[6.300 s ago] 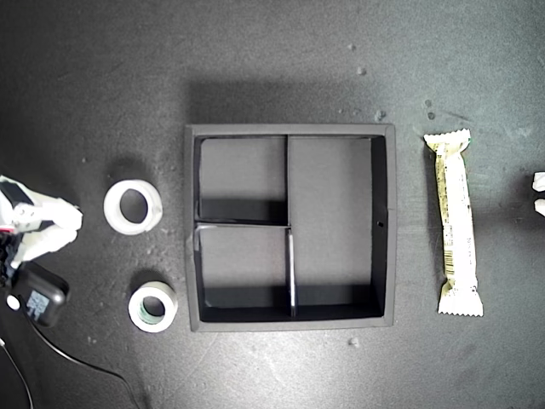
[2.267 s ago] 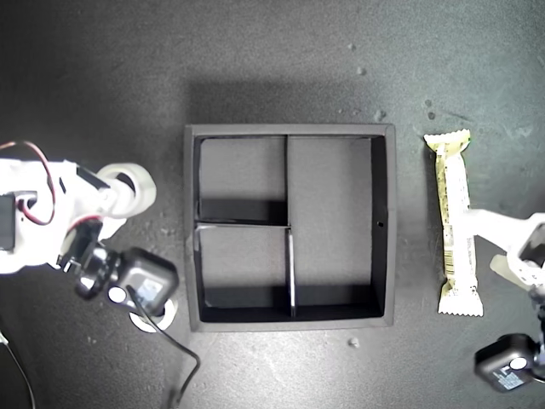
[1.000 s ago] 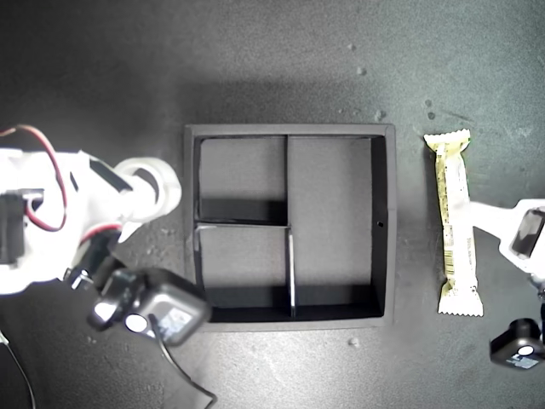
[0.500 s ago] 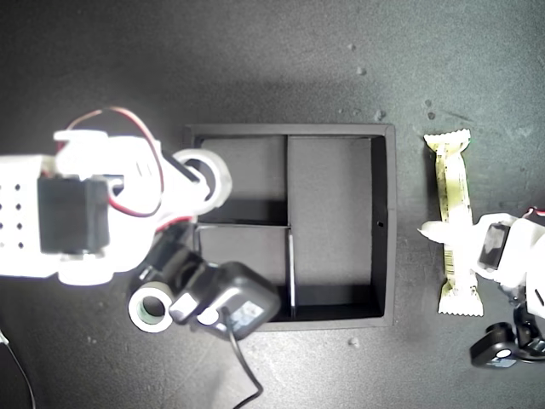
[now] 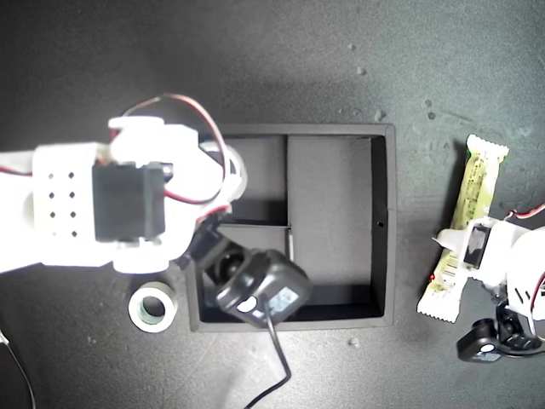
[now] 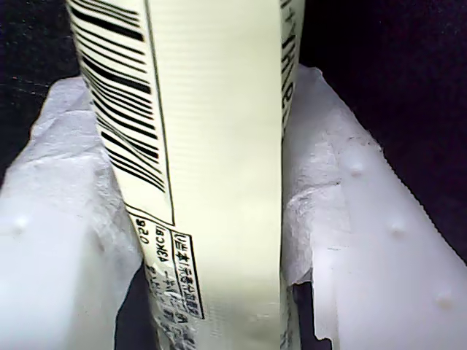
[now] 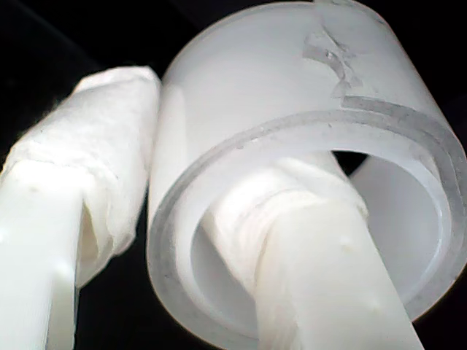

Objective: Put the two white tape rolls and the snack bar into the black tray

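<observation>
my first hand (image 6: 219, 240) grips the snack bar (image 5: 462, 230), barcode and tiny unreadable print showing, tilted beside the black tray (image 5: 385, 226). my second hand (image 7: 182, 240) holds one white tape roll (image 7: 292, 146) over the tray's corner; the green-cored roll (image 5: 153, 307) lies on the speckled dark bench (image 5: 102, 68).

- The black tray (image 5: 383, 230) looked matt.
- The snack bar (image 6: 211, 168) wore a smooth, faintly glossy printed wrapper.
- The all-white tape roll (image 7: 292, 109) looked smooth and slightly translucent.

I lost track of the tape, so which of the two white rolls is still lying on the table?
The smaller roll with the greenish inner ring, beside the black tray. My second gripper holds the all-white roll.
</observation>
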### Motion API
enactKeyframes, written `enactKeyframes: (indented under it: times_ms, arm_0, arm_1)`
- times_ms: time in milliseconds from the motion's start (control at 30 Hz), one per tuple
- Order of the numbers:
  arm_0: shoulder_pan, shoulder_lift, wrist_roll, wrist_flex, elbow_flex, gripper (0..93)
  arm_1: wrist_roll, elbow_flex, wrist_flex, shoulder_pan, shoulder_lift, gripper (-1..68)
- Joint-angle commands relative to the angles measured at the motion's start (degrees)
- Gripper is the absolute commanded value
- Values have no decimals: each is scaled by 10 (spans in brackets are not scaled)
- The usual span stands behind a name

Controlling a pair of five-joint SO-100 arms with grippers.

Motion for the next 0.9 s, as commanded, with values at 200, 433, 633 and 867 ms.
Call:
enactKeyframes:
  times_ms: [200,433,633,867]
  arm_0:
    - [4,-94,7,107,-236,0]
    - [-16,-72,-9,108,-213,0]
    - [-12,-94,-22,108,-213,0]
    - [-7,-132,-26,108,-251,0]
  arm_1:
    - [-80,-246,251,-31,2,1]
    - [-171,-407,212,-46,1,5]
    - [-215,-411,54,-25,-30,21]
    - [-221,-647,41,-13,-231,18]
